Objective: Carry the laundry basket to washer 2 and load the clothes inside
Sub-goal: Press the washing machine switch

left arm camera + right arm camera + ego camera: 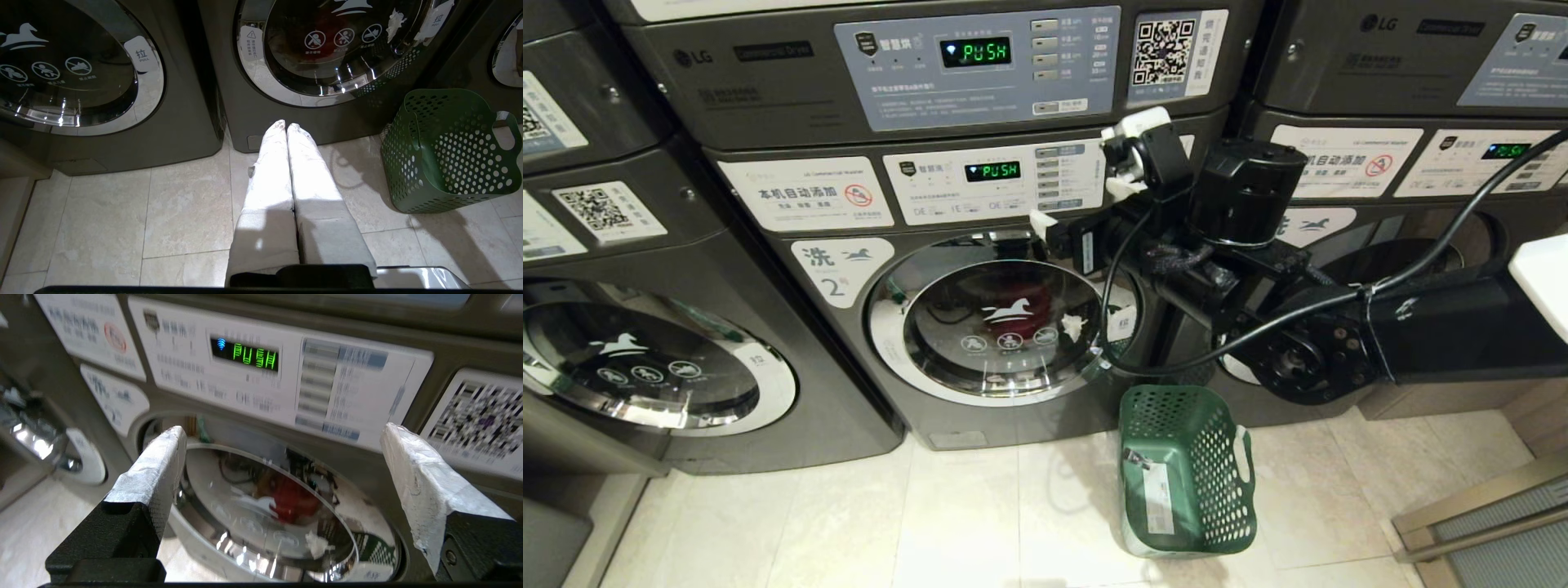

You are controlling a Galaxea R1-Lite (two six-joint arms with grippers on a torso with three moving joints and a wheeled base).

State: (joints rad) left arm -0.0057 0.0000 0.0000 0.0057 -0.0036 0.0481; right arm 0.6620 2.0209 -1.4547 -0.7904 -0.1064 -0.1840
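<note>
Washer 2 (pixel 841 273) stands in the middle, its label showing a horse and "2". Its round chrome-rimmed door (pixel 1005 318) (pixel 265 514) is closed. Of the clothes, a red garment (pixel 1025 306) (pixel 292 498) shows through the glass. The laundry basket (pixel 1184 469) (pixel 449 151) stands upright on the floor right of the door, a sticker inside, no clothes visible in it. My right gripper (pixel 1078 180) (pixel 284 433) hovers open just above the door, holding nothing. My left gripper (pixel 286 124) is shut and empty, low over the tiles.
Like grey washers stand at left (pixel 645 367) and at right (pixel 1405 245), with dryers stacked above (pixel 972 57). The right arm's black cable (pixel 1111 327) loops before the door's right edge. Beige floor tiles (pixel 890 523) lie in front; a metal threshold (pixel 1478 506) crosses at lower right.
</note>
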